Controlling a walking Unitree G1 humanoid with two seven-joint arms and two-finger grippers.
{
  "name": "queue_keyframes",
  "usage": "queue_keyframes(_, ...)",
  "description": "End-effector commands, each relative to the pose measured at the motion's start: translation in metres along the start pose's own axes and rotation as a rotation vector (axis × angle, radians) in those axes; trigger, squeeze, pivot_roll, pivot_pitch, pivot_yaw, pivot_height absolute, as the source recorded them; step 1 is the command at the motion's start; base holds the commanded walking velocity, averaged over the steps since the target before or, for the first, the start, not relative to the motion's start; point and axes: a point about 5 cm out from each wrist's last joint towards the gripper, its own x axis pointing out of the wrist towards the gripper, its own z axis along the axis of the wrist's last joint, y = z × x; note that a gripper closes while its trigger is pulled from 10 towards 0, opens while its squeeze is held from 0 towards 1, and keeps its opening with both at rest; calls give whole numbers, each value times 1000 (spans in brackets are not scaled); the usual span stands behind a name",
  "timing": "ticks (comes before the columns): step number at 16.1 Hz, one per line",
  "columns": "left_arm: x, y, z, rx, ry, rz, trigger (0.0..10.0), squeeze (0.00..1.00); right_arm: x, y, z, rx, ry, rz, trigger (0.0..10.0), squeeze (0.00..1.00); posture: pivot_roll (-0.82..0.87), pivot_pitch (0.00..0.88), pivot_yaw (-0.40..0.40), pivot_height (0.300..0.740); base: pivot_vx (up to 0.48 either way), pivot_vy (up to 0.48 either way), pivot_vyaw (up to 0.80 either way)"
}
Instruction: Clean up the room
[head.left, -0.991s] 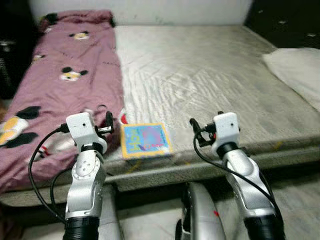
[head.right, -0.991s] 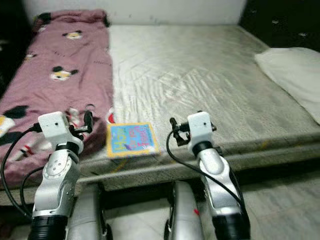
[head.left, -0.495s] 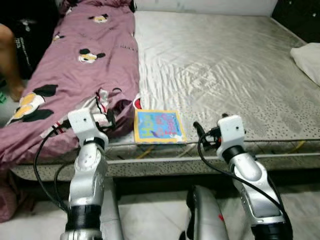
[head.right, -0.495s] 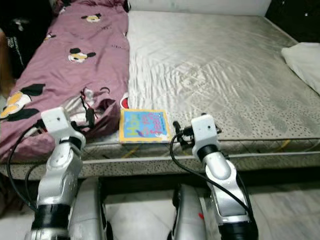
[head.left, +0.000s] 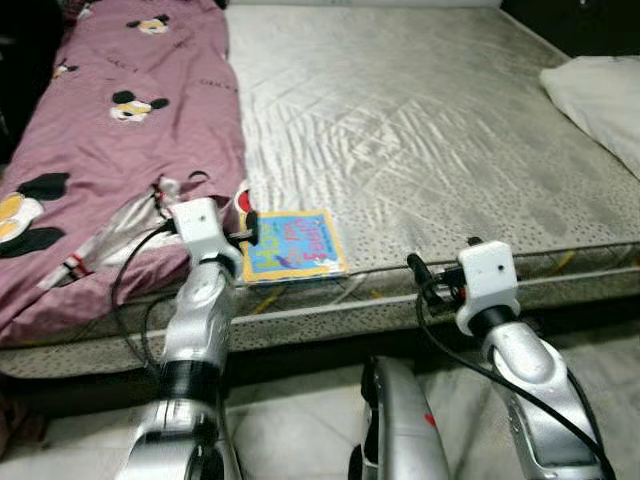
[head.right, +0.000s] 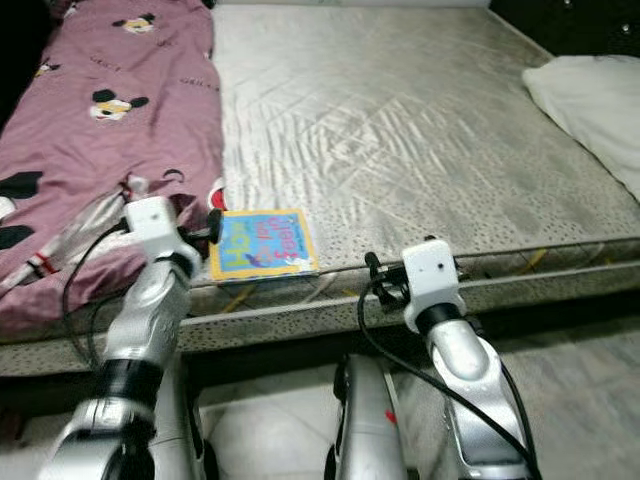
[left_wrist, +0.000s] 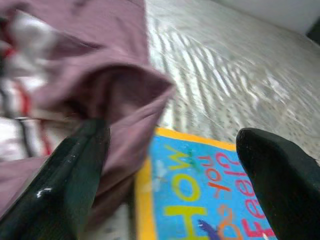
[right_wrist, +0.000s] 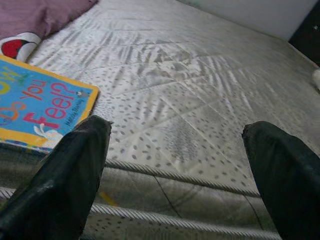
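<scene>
Just ahead of the open left claw lies the picture book on the mattress

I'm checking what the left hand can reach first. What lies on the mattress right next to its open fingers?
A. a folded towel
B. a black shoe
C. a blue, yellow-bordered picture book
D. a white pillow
C: the left hand hovers at the edge of the blue, yellow-bordered picture book, beside the pink cartoon-print blanket on the grey mattress.

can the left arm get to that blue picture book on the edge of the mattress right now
Probably yes. The left gripper is open and right at the book's near corner. The book lies flat near the mattress edge, though the purple blanket bunches up against the book's side there.
</scene>
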Motion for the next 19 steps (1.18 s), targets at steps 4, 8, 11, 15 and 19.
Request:
queue_keyframes(4, 16, 16, -1, 13, 32, 29, 10000, 0, -15, -10, 7, -28, 18, -22, 10000, 0, -299, 98, -88, 535, 0, 0, 0)
queue_keyframes(8, 26, 9, 21, -7, -40, 13, 10000, 0, -20, -18, 7, -49, 36, -24, 10000, 0, -309, 106, -97, 535, 0, 0, 0)
queue_keyframes(11, 15, 3, 4, -4, -46, 12, 10000, 0, -13, -10, 9, -29, 26, -10, 10000, 0, -281, 101, -92, 535, 0, 0, 0)
queue_keyframes(15, -13, 11, -11, -19, -72, 95, 10000, 0, -12, -11, 5, -28, 41, -3, 10000, 0, -260, 91, -85, 535, 0, 0, 0)
queue_keyframes(19, -61, 24, -4, 68, -169, 160, 10000, 0, -3, -12, 2, -22, 37, -11, 10000, 0, -223, 70, -74, 535, 0, 0, 0)
